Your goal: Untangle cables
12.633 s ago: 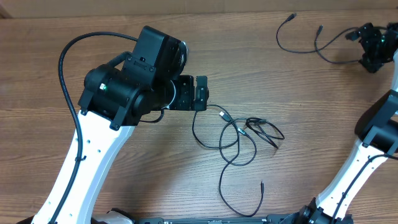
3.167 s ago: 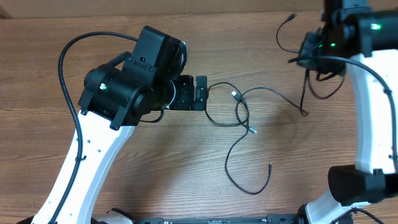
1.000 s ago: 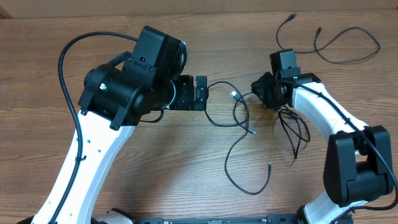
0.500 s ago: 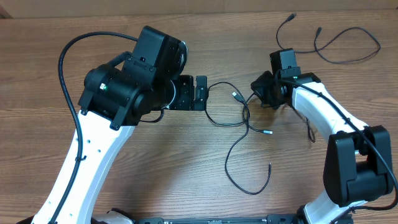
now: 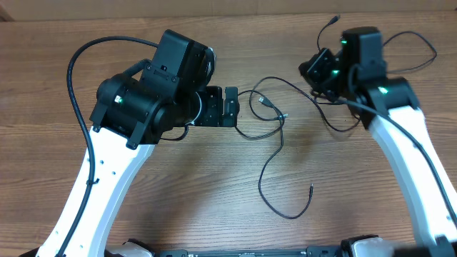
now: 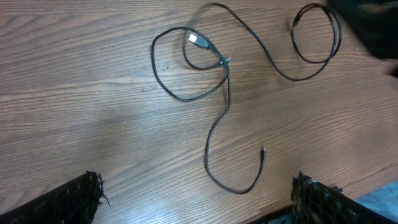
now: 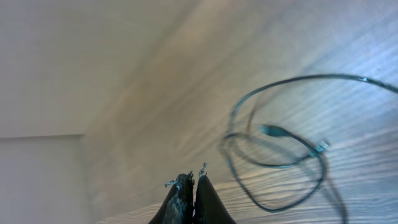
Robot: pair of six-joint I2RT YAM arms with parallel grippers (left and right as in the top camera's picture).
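Lifting toward the far edge since half a second ago, the right claw (image 7: 189, 186) stays pinched shut, holding nothing (its fingers meet in the wrist view). The slack that hung lower beside its arm now loops just under it. The left claw (image 6: 199, 196) gapes wide, holding nothing, near the central loop. The plug (image 6: 195, 39) lies inside that loop on the surface (image 5: 178, 200); a long tail curls toward the near edge.
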